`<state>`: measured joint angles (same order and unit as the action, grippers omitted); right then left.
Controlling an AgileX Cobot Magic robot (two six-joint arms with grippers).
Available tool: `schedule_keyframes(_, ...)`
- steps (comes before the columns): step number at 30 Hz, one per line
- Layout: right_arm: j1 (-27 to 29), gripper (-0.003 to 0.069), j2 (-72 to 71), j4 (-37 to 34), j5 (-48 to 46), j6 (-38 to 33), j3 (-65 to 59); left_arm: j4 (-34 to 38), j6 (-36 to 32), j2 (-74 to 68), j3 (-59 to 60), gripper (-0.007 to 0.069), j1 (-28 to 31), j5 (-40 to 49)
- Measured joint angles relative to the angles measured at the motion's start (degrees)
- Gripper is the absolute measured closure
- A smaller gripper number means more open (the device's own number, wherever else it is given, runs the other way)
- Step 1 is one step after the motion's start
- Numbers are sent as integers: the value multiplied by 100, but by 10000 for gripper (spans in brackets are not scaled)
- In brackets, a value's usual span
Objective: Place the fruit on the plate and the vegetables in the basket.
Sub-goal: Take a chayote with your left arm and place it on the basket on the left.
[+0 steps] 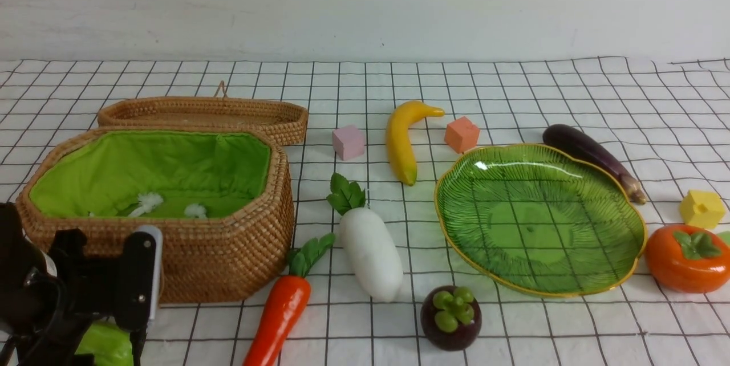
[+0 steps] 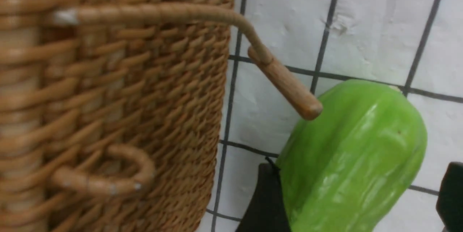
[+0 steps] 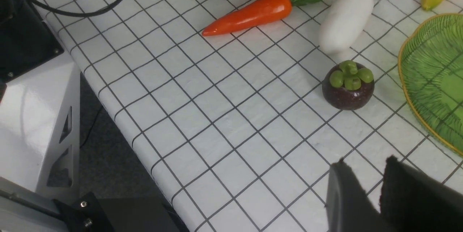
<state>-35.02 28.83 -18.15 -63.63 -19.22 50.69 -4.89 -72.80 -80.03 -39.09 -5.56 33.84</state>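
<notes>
Down at the near left corner of the tabletop (image 1: 513,86), hard against the coarse coiled rattan of the basket (image 1: 228,257), my left claw (image 2: 358,188) is standing apart around the gourd (image 2: 361,145). One black pad is lying against its glossy, ridged, light-green skin and the other is sitting clear of it. The gourd is resting on the gridded white cloth just beside the basket wall. Its near end is running out of the wrist view, and my arm is hiding most of it in the front view. A smooth wooden toggle (image 2: 285,84) is hanging over its tip; I cannot tell whether they are touching.

My right claw (image 3: 365,174) is hovering with its matte pads narrowly apart, gripping nothing, its base cut off. The round mangosteen (image 1: 450,317), curved banana (image 1: 399,143) and persimmon (image 1: 684,257) are lying on the cloth around the ribbed glass plate (image 1: 536,218).
</notes>
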Motion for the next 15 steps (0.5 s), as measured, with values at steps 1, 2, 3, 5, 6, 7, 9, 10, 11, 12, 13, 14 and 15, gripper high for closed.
schedule_keyframes(1, 0, 473, 0, -12, -1, 0, 0, 0, 0, -54, 0, 54, 0, 0)
schedule_keyframes(2, 0, 473, 0, -28, -1, 0, 0, 0, 0, -89, 0, 54, 0, 0)
schedule_keyframes(3, 0, 473, 0, -33, -1, 0, 0, 0, 0, -99, 0, 54, 0, 0)
schedule_keyframes(5, 0, 470, 0, -109, -3, 5, 0, -26, 0, -259, 0, 54, 0, -5)
schedule_keyframes(6, 0, 468, 0, -124, -8, 6, 0, -52, 0, -316, 0, 54, 0, -5)
schedule_keyframes(7, 0, 467, 0, -145, -13, 10, 0, -66, 0, -407, 0, 54, 0, -19)
schedule_keyframes(9, 0, 465, 0, -162, -14, 10, 0, -92, 0, -548, 0, 54, 0, -42)
schedule_keyframes(10, 0, 466, 0, -179, -14, 10, 0, -129, 0, -628, 0, 54, 0, -56)
schedule_keyframes(11, 0, 466, 0, -190, -14, 10, 0, -162, -2, -692, 0, 54, 0, -68)
schedule_keyframes(12, 0, 466, 0, -200, -14, 10, 0, -211, -2, -757, 0, 55, 0, -75)
schedule_keyframes(13, 0, 466, 0, -206, -14, 10, 0, -296, -2, -831, 0, 59, 0, -97)
schedule_keyframes(14, 0, 466, 0, -220, -14, 10, 0, -359, -2, -889, -15, 70, 0, -44)
schedule_keyframes(15, 0, 466, 0, -220, -14, 10, 0, -388, -2, -918, -28, 80, 0, -21)
